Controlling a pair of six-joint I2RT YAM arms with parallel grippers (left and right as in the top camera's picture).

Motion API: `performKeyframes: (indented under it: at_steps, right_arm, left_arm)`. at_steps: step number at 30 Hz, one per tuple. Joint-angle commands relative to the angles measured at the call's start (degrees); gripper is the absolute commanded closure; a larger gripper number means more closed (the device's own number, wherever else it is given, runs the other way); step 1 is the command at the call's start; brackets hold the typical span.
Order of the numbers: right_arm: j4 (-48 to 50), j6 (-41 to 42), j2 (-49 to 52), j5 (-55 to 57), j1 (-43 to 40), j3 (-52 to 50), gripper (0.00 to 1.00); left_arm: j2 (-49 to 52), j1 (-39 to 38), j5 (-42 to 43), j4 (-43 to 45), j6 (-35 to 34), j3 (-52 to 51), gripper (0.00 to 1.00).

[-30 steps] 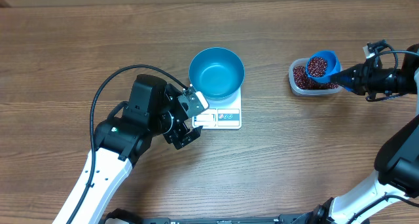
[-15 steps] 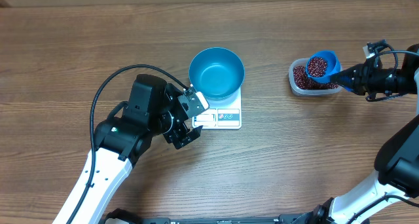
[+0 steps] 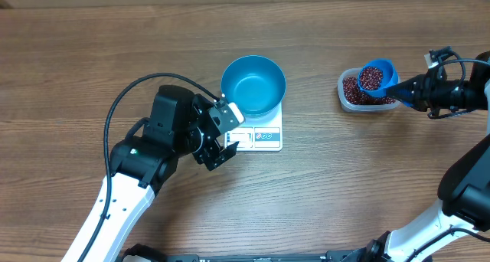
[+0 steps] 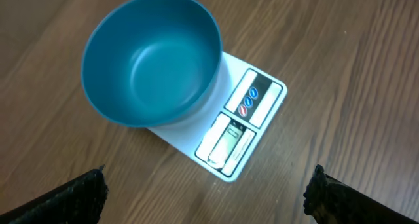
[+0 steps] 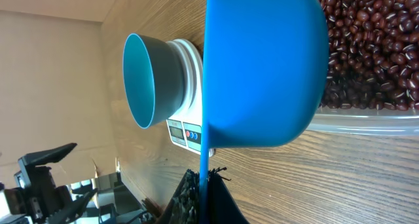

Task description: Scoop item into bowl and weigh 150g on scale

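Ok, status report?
Left gripper open beside scale. Right gripper shut on scoop, beans loaded, above tub. Bowl empty on scale. Nothing between tub and bowl.

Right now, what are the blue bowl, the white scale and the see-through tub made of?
The bowl looks like plastic: smooth, even blue, softly shiny. The scale looks like white plastic too, with a smooth top. The tub seems to be clear plastic, since the beans show through its wall.
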Motion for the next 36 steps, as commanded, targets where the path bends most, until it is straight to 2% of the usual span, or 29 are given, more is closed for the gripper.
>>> performKeyframes:
  at_steps: [1, 19, 25, 36]
  right_arm:
    - [0.0, -0.5, 0.1, -0.9, -0.2, 0.1, 0.96]
    - [-0.6, 1.0, 0.1, -1.7, 0.0, 0.2, 0.96]
    - [-3.3, -2.1, 0.1, -4.0, 0.3, 0.2, 0.96]
    - [-4.1, -2.0, -0.3, -4.1, 8.7, 2.8, 0.96]
  left_arm:
    - [0.2, 0.3, 0.6, 0.4, -2.6, 1.6, 0.00]
    - [0.2, 0.3, 0.6, -0.7, -2.6, 1.6, 0.01]
    - [0.2, 0.3, 0.6, -0.7, -2.6, 1.6, 0.01]
    - [0.2, 0.3, 0.6, -0.9, -2.6, 1.6, 0.00]
